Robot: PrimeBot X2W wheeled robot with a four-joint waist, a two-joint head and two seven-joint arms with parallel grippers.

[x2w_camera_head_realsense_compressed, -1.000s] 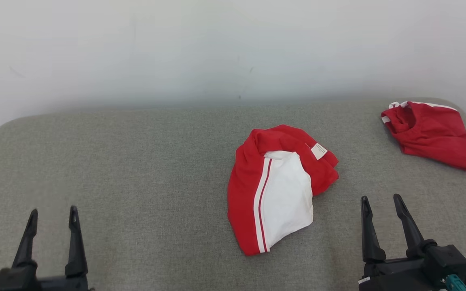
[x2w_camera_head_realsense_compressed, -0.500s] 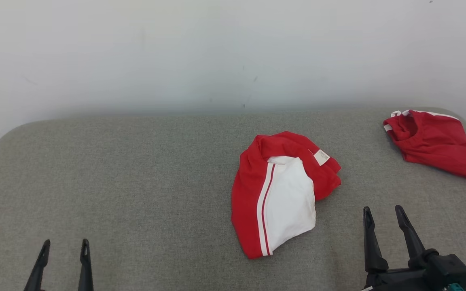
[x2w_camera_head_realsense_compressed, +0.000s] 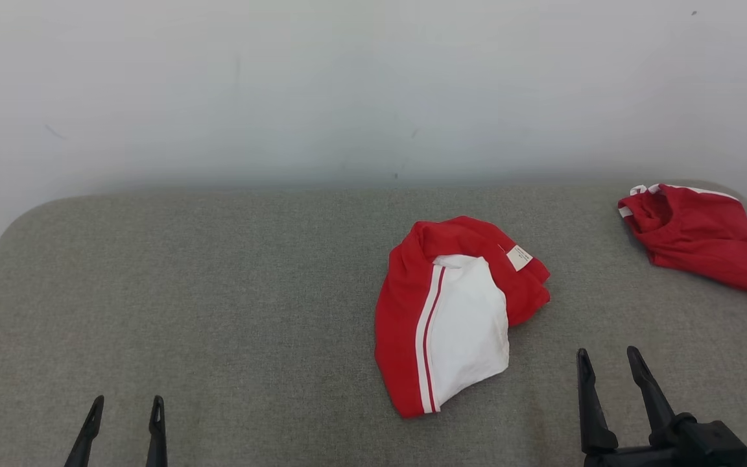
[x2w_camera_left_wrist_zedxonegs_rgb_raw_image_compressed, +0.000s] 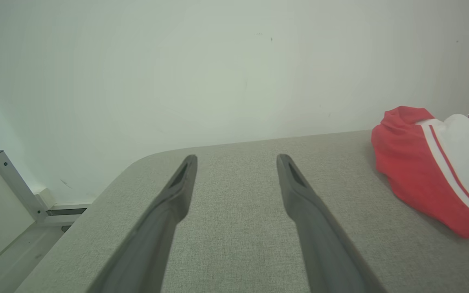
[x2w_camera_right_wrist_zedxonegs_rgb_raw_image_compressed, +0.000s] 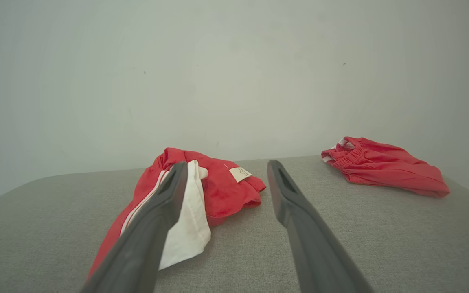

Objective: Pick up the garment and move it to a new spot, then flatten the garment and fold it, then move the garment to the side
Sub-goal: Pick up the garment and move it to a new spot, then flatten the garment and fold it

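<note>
Here, one red-and-white garment [x2w_camera_head_realsense_compressed: 406,311], one red garment [x2w_camera_head_realsense_compressed: 698,237], left gripper [x2w_camera_head_realsense_compressed: 127,405] and right gripper [x2w_camera_head_realsense_compressed: 608,353] both spread, empty.

Left gripper [x2w_camera_head_realsense_compressed: 127,403] pulled back, now lower

Red-white garment [x2w_camera_head_realsense_compressed: 452,311] crumpled on grey surface [x2w_camera_head_realsense_compressed: 218,292]; right hand [x2w_camera_head_realsense_compressed: 607,352] near, left hand [x2w_camera_head_realsense_compressed: 128,400] well apart.
</note>
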